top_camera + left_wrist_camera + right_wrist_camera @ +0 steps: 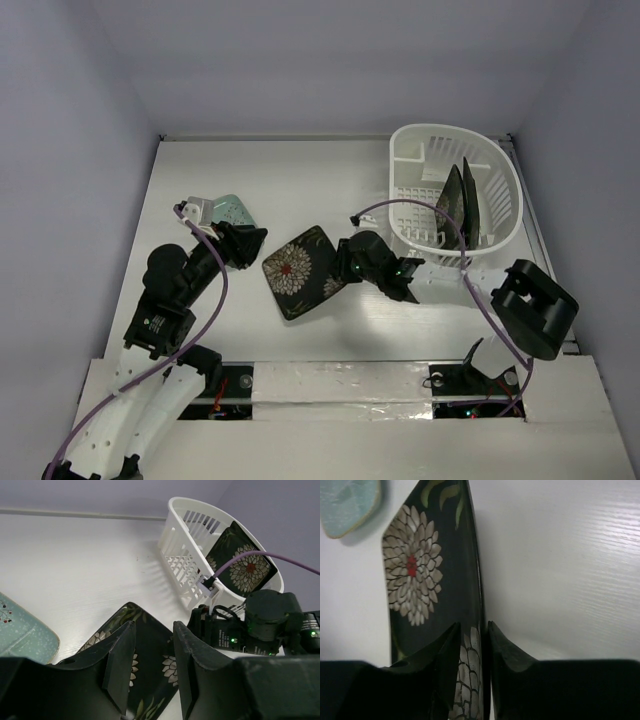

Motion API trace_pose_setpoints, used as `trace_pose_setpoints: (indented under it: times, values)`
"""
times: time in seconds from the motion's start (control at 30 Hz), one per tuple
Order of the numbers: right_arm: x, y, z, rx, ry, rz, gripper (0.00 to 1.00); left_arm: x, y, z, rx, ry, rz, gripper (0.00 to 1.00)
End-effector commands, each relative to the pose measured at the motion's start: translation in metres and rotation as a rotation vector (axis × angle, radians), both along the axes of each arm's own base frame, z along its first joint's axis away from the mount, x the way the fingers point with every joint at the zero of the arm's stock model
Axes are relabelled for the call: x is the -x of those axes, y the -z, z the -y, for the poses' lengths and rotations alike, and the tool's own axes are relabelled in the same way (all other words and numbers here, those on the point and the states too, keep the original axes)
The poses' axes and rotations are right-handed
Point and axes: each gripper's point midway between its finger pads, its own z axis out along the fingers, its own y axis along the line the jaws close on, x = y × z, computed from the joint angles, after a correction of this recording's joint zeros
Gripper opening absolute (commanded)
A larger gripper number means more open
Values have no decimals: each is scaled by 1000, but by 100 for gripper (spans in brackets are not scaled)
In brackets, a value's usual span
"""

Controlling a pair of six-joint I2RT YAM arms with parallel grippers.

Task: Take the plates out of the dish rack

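Note:
A dark plate with white flowers [298,272] sits mid-table, tilted, with its right edge between my right gripper's [340,270] fingers. The right wrist view shows the gripper [472,627] shut on that plate's rim [420,570]. My left gripper [248,245] is open and empty, just left of this plate and next to the pale mint dotted plate [232,210] lying flat on the table. The left wrist view shows its fingers apart [152,627] over the dark plate [107,630]. The white dish rack [410,180] at the back right holds two more dark plates [457,200] upright.
The mint plate also shows in the left wrist view [20,630] and in the right wrist view [345,500]. The rack [185,540] and a flower plate in it [242,567] stand behind the right arm's wrist [230,635]. Purple cables loop over both arms.

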Motion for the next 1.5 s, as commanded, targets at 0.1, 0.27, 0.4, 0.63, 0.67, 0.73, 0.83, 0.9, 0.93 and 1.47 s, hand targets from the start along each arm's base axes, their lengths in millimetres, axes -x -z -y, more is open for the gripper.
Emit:
trace_pose_setpoints:
  times: [0.1, 0.27, 0.4, 0.63, 0.67, 0.73, 0.83, 0.9, 0.93, 1.47]
  values:
    - [-7, 22, 6, 75, 42, 7, 36, 2, -26, 1, 21, 12, 71, 33]
    - [-8, 37, 9, 118, 51, -17, 44, 1, -26, 1, 20, 12, 69, 33]
    - [-5, 42, 14, 171, 56, -26, 54, 1, -26, 1, 20, 12, 69, 33]
    - [-6, 3, 18, 200, 68, 45, 70, 1, -26, 1, 21, 12, 71, 33]
    - [-4, -5, 17, 206, 62, 63, 70, 1, -26, 1, 20, 12, 72, 33]
    - [-7, -38, 25, 182, 91, 113, 69, 2, -26, 1, 21, 12, 71, 33]
    - [-9, -94, 48, 145, 163, 209, 33, 2, -27, 0, 22, 11, 74, 33]
    - [-12, -118, 78, 192, 257, 269, 5, 3, -27, 0, 21, 10, 75, 33]
    - [-10, -141, 95, 181, 308, 309, 0, 3, -27, 0, 22, 10, 74, 33]
    - [-16, -182, 279, 398, 752, 304, 9, 9, -32, 0, 29, 17, 95, 33]
